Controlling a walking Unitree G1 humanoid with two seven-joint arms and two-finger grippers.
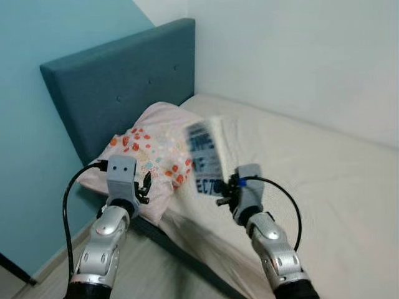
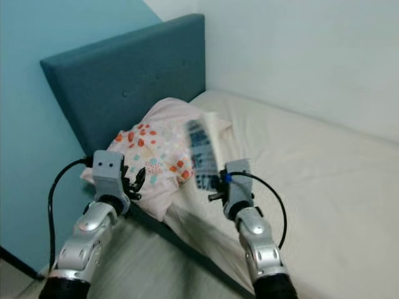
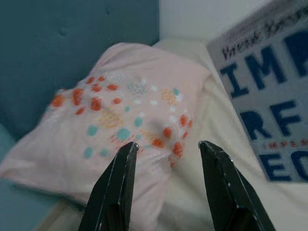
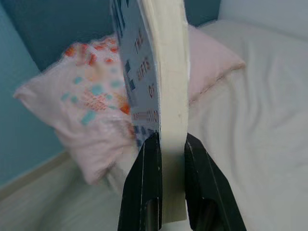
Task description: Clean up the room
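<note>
Right gripper: nearest the head camera along with the left one, raised over the bed's near edge; its jaws are clamped on the lower edge of the book, one black finger on each cover
Left gripper: held up beside the pillow, jaws apart with nothing between them
Book: held upright in the air above the mattress, just beside the pillow, off the bedding; it looks blurred in the head views
Book's look: a thick paperback with a grey-blue cover, large dark blue block lettering and a cream page block, cover facing the robot's left
Pillow: pale pink with orange, teal and yellow spots, lying against the teal headboard at the bed's left corner
Bed: cream sheet, lightly creased
Done so far: the book is picked up and firmly held, judging by the grip
Left to do: the book has to be carried to a proper place and set down; no shelf or surface for it is in sight
</note>
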